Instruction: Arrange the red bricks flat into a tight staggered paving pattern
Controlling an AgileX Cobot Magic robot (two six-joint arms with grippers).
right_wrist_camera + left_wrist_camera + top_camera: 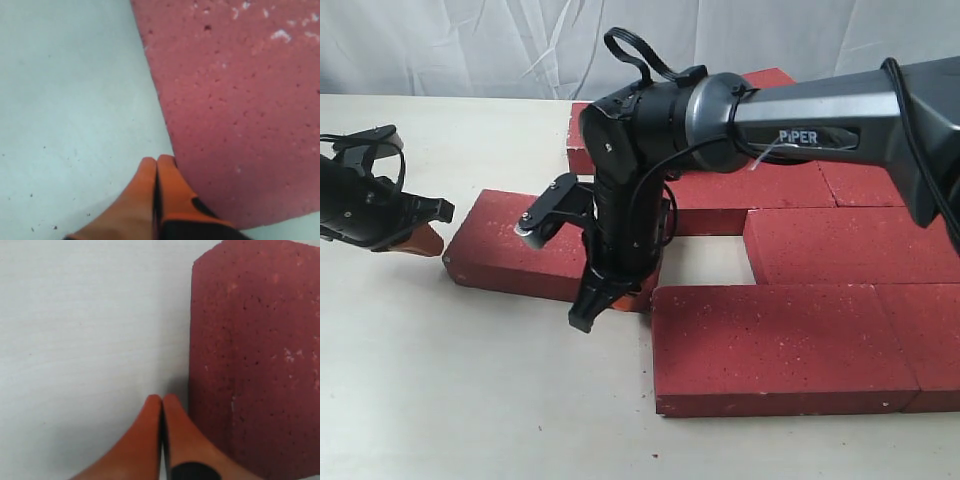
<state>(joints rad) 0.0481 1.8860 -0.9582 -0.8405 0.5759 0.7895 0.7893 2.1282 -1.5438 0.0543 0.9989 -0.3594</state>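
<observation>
Lone brick (498,240) left of brick group (780,340)

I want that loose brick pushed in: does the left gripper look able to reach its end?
Likely yes: the left gripper, shut, sits beside the end of the loose brick, only bare table between.

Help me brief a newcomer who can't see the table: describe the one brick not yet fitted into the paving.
On the pale table, red bricks pave the right side in rows. Left of them one brick lies flat between the shut left hand and right hand. Unlike its neighbours it sits skewed, jutting left, with a bare gap between it and its row.
</observation>
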